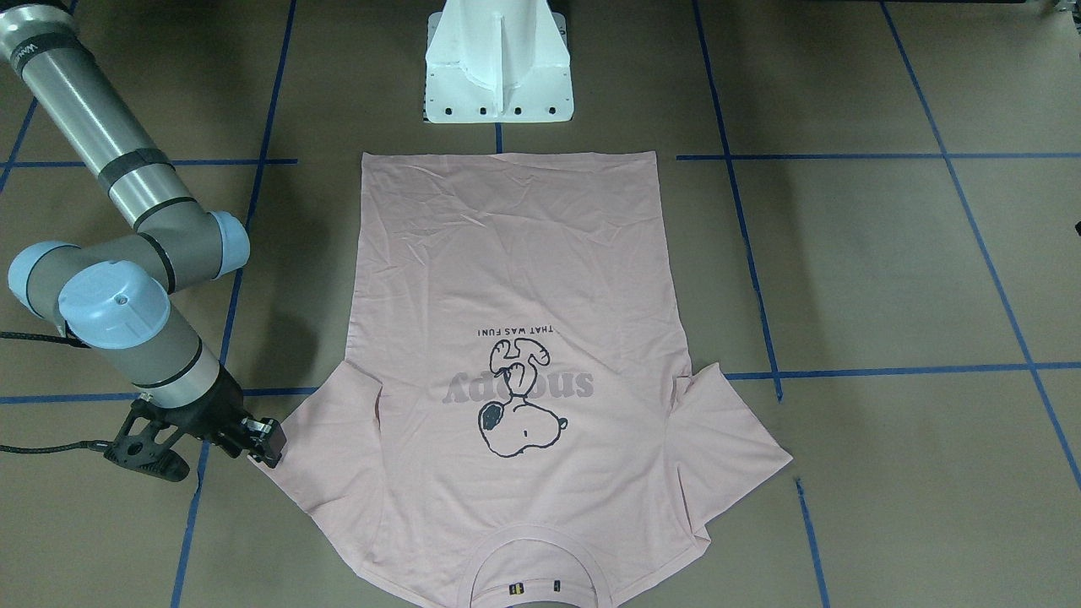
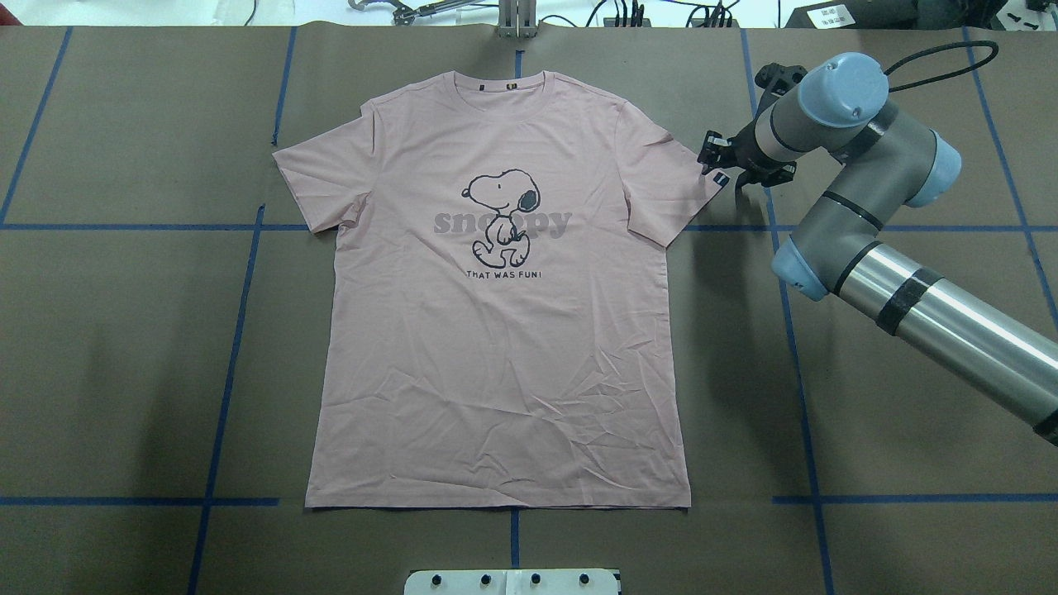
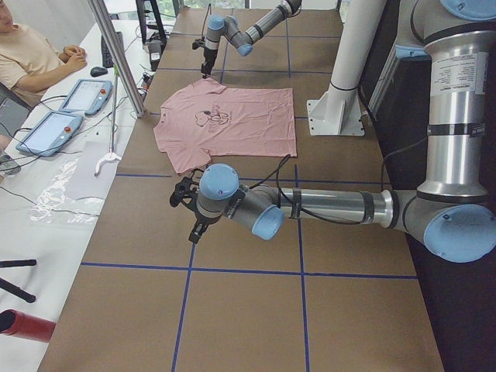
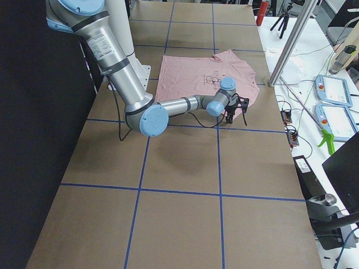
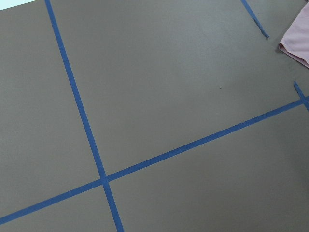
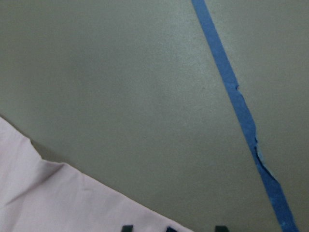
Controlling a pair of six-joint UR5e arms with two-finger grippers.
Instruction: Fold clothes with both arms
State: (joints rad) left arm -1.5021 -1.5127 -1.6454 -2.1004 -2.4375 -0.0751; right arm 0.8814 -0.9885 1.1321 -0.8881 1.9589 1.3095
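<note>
The pale pink T-shirt (image 2: 504,330) lies flat and front up on the brown table, Snoopy print showing, collar at the far side. It also shows in the front view (image 1: 515,279). My right gripper (image 2: 717,169) is low at the outer corner of the shirt's right sleeve, also seen in the front view (image 1: 266,443). Its dark fingertips (image 6: 126,228) stand apart at the sleeve hem (image 6: 72,198), so it looks open. My left gripper (image 3: 195,231) hovers over bare table off the shirt's left sleeve. I cannot tell whether it is open. The left wrist view catches only a sleeve corner (image 5: 297,38).
Blue tape lines (image 2: 240,330) grid the brown table. The white pedestal base (image 1: 498,67) stands at the robot's side next to the shirt's hem. A metal pole (image 3: 116,54), tablets (image 3: 46,128) and a seated person (image 3: 31,54) are on the operators' side.
</note>
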